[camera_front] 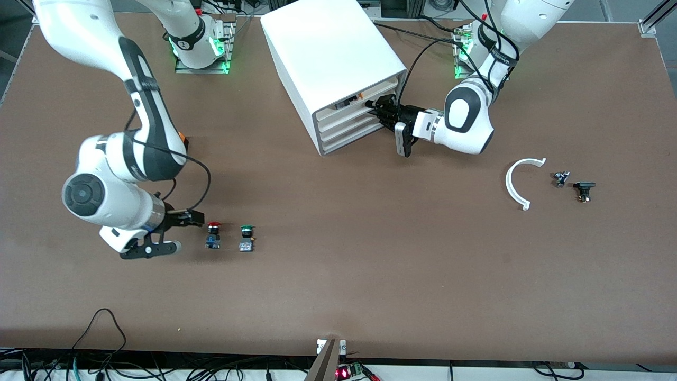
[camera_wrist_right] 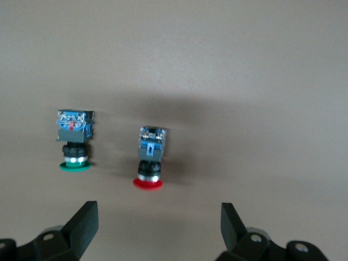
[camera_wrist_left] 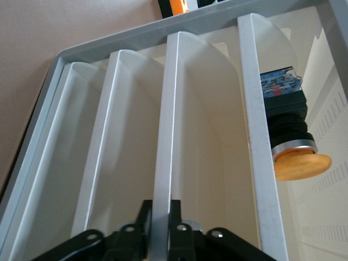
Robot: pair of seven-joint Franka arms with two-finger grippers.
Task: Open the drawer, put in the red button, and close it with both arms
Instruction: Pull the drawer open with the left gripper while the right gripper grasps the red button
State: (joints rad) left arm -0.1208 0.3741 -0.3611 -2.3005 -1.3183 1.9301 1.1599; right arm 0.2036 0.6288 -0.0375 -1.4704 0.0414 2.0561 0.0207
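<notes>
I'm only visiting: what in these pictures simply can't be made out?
- Front view: how far the shallow white drawer is open. The left gripper, fingers shut on its front, covers it.
- Front view: two small dark parts beside the white curved strip are too small to identify.
- Right wrist view: the open right gripper by the small red-capped push button is mostly cut off by the picture's edge.

Bare table all around the red button [camera_front: 213, 235]. The only thing crowding it is the green button [camera_front: 246, 238] just beside it, toward the left arm's end.
</notes>
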